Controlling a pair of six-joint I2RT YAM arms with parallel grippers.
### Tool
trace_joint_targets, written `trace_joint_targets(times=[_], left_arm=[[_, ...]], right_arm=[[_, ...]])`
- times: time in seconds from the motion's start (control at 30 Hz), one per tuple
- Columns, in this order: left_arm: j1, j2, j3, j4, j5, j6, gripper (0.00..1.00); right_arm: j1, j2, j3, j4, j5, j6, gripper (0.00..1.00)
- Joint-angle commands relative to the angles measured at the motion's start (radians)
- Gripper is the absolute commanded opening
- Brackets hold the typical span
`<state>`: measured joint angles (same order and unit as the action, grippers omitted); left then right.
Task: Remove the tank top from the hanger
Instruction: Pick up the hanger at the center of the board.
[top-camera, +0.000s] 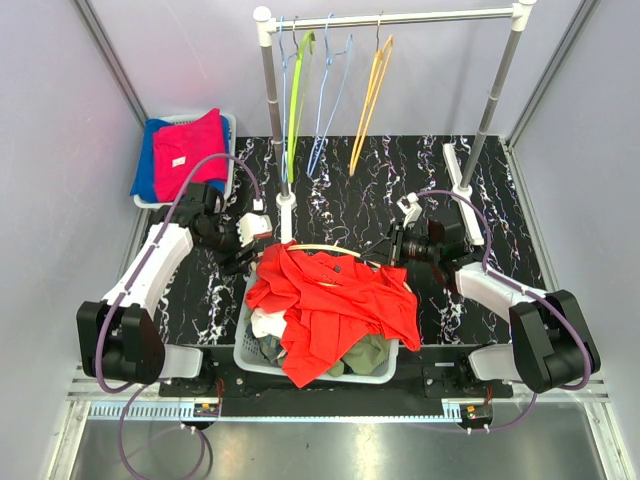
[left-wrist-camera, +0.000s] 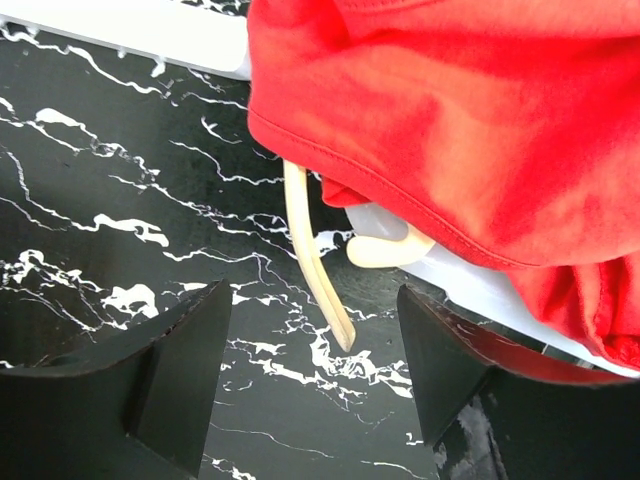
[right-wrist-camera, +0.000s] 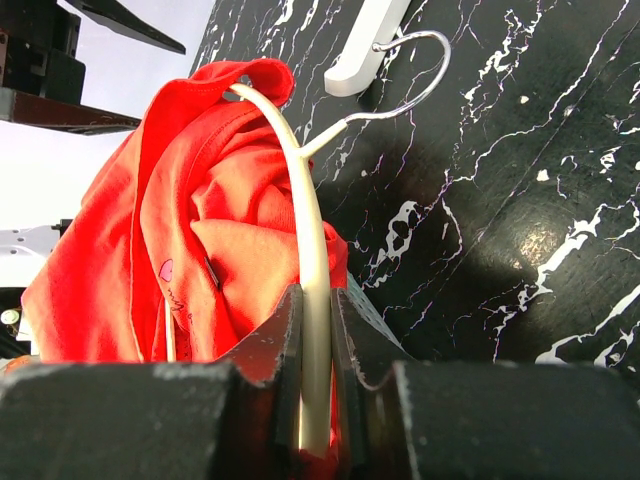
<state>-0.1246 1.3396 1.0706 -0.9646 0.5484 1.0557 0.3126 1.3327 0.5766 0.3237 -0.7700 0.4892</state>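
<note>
The red tank top (top-camera: 330, 300) lies heaped over the laundry basket (top-camera: 245, 340) at the near middle of the table (top-camera: 500, 200). It spills over the basket's rear and right rims. It is on a cream hanger (top-camera: 320, 245), whose curved bar arches along the basket's rear edge.

The right gripper (top-camera: 392, 245) is at the basket's rear right corner. In the right wrist view its fingers (right-wrist-camera: 270, 340) are clamped on the hanger's bar, with red cloth bunched against the bar's left side. The hanger's wire hook (right-wrist-camera: 420, 70) curls out over bare marbled table, just beside the white foot (right-wrist-camera: 365, 40) of the clothes rack (top-camera: 390, 17). Whether they touch cannot be told.

The left gripper (top-camera: 240, 258) sits by the basket's rear left corner with its fingers spread wide and holding nothing. In the left wrist view the hanger's free end (left-wrist-camera: 315, 270) pokes out from under the tank top's hem and shows in the gap, touching neither finger. Bare table lies beneath and to the left.

Between the basket's rear rim and the rack's posts runs a strip of bare table. A bin (top-camera: 231, 125) of pink and blue cloth stands at the far left corner, close beside the left arm.
</note>
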Motion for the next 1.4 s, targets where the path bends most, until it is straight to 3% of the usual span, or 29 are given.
trace_joint_targets(times=[0.0, 0.03, 0.1, 0.13, 0.17, 0.23, 0.3, 0.67, 0.7, 0.73, 0.83, 0.87, 0.93, 1.0, 1.07, 1.17, 1.27, 1.3, 1.37], left_arm=[[-0.004, 0.004, -0.001, -0.016, -0.016, 0.047, 0.72], [-0.004, 0.004, -0.004, -0.016, -0.018, 0.052, 0.71], [-0.006, 0.009, -0.006, -0.013, -0.018, 0.062, 0.55], [-0.009, 0.01, -0.006, -0.013, -0.018, 0.066, 0.45], [-0.01, 0.013, -0.005, -0.011, -0.019, 0.066, 0.23], [-0.015, 0.016, -0.003, -0.002, -0.018, 0.058, 0.08], [-0.024, 0.018, 0.002, 0.009, -0.012, 0.047, 0.02], [-0.041, 0.003, -0.018, 0.015, -0.008, 0.027, 0.02], [-0.043, 0.003, -0.023, 0.015, -0.008, 0.026, 0.11], [-0.043, 0.004, -0.03, 0.015, -0.011, 0.024, 0.36], [-0.047, 0.018, -0.034, 0.015, -0.015, 0.012, 0.55], [-0.047, 0.024, -0.029, 0.014, -0.015, 0.009, 0.67], [-0.049, 0.029, -0.023, 0.014, -0.01, 0.003, 0.71], [-0.049, 0.032, -0.02, 0.015, -0.005, 0.004, 0.67], [-0.05, 0.039, -0.017, 0.017, -0.004, 0.004, 0.55], [-0.052, 0.05, -0.012, 0.024, -0.001, 0.003, 0.46], [-0.055, 0.052, -0.011, 0.046, 0.007, -0.016, 0.18], [-0.056, 0.05, -0.011, 0.05, 0.007, -0.017, 0.0], [-0.06, 0.038, -0.017, 0.061, -0.011, -0.016, 0.0]], right_arm=[[0.008, -0.013, 0.011, 0.023, 0.014, -0.018, 0.08], [0.008, -0.015, 0.011, 0.023, 0.015, -0.018, 0.08], [0.008, -0.015, 0.012, 0.021, 0.015, -0.018, 0.08], [0.01, -0.017, 0.012, 0.02, 0.017, -0.018, 0.08], [0.008, -0.02, 0.012, 0.02, 0.015, -0.02, 0.08], [0.008, -0.024, 0.014, 0.02, 0.017, -0.018, 0.08], [0.01, -0.029, 0.014, 0.026, 0.014, -0.017, 0.08], [0.008, -0.093, -0.001, 0.054, 0.023, -0.014, 0.08], [0.01, -0.096, -0.003, 0.055, 0.021, -0.015, 0.07], [0.008, -0.095, -0.003, 0.058, 0.021, -0.014, 0.07], [0.008, -0.095, -0.004, 0.066, 0.02, -0.015, 0.07], [0.008, -0.095, -0.006, 0.067, 0.02, -0.014, 0.07], [0.01, -0.093, -0.004, 0.069, 0.02, -0.014, 0.06], [0.008, -0.092, -0.006, 0.071, 0.018, -0.012, 0.06], [0.008, -0.089, -0.006, 0.074, 0.015, -0.014, 0.06], [0.008, -0.086, -0.007, 0.081, 0.011, -0.008, 0.06], [0.01, -0.084, -0.007, 0.084, 0.005, -0.005, 0.06], [0.01, -0.086, -0.006, 0.086, 0.003, -0.005, 0.06], [0.008, -0.092, -0.006, 0.087, 0.001, -0.004, 0.06]])
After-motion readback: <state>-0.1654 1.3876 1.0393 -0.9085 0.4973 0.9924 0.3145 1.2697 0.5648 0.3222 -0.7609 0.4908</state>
